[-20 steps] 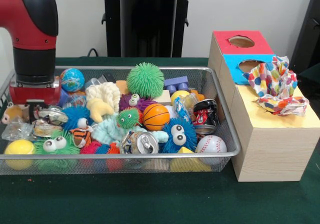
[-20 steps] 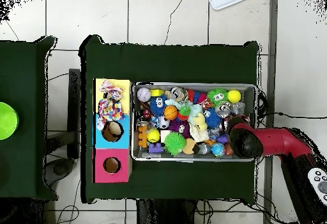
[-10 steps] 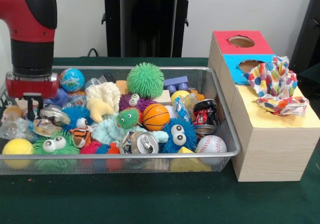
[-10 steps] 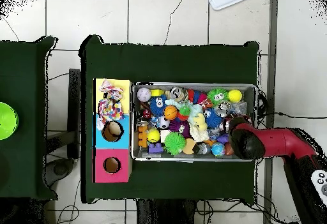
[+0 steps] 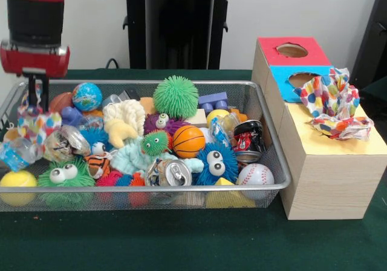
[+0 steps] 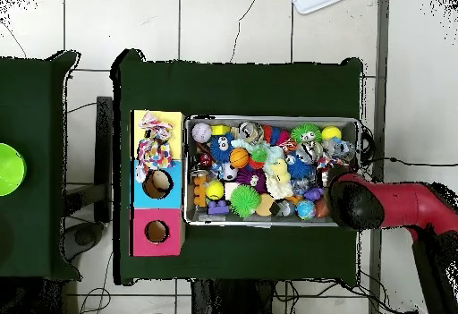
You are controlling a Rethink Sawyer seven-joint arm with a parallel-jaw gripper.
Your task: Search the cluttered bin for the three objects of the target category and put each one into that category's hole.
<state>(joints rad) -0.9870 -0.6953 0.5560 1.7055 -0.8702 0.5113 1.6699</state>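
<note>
One crumpled polka-dot wrapper (image 5: 29, 127) hangs from the end effector (image 5: 35, 95), pinched at its top edge and lifted partly clear of the toys in the wire bin (image 5: 266, 129) on the green tabletop (image 5: 181, 241). A matching wad of dotted wrapper (image 5: 334, 104) already sits on the yellow section of the wooden sorting box (image 5: 329, 180), far across the bin from the end effector, so that section appears to be the goal. To do the step well, the arm should probably rise straight until the dangling tail clears the clear plastic ball (image 5: 66, 143) and the bin's rim, then cross high, since a loose wrapper could snag or slip from a thin pinch. Only the front view shows the grip and the hanging wrapper; from overhead, the red arm (image 6: 394, 205) covers the end effector. That overhead view, however, lays out the box's three sections in line beyond the bin's far end, with the yellow section's opening hidden under the wad (image 6: 156, 142).
</note>
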